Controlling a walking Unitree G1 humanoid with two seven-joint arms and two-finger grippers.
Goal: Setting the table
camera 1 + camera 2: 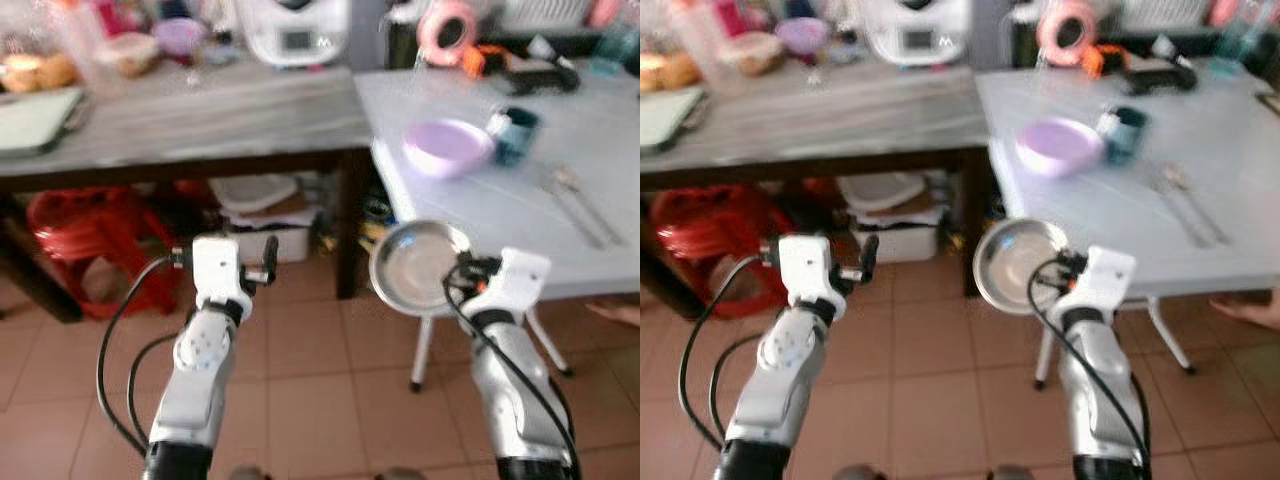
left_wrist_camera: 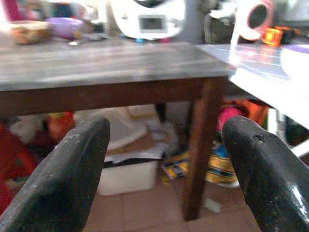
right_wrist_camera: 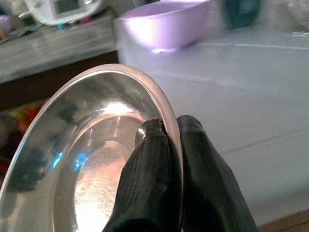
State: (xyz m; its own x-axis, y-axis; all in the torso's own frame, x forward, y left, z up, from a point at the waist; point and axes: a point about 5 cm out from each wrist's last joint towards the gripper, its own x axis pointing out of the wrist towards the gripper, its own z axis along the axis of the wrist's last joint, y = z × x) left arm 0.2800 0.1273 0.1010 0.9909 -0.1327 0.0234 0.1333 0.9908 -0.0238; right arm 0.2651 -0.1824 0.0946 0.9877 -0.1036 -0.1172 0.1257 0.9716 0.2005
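Observation:
My right gripper (image 3: 171, 128) is shut on the rim of a steel plate (image 1: 415, 266), which I hold on edge in front of the near-left edge of the white table (image 1: 500, 215). On that table stand a lilac bowl (image 1: 447, 146) and a dark teal mug (image 1: 515, 133), with a spoon and fork (image 1: 578, 205) further right. My left gripper (image 2: 164, 164) is open with nothing between its fingers, raised before the dark wooden table (image 1: 180, 125).
The wooden table carries a white appliance (image 1: 295, 30), food containers and a green tray (image 1: 35, 120). Beneath it are a red plastic stool (image 1: 85, 235) and white boxes (image 1: 265, 215). A pink tape roll (image 1: 447, 30) and tools lie at the white table's far side. Tiled floor lies below.

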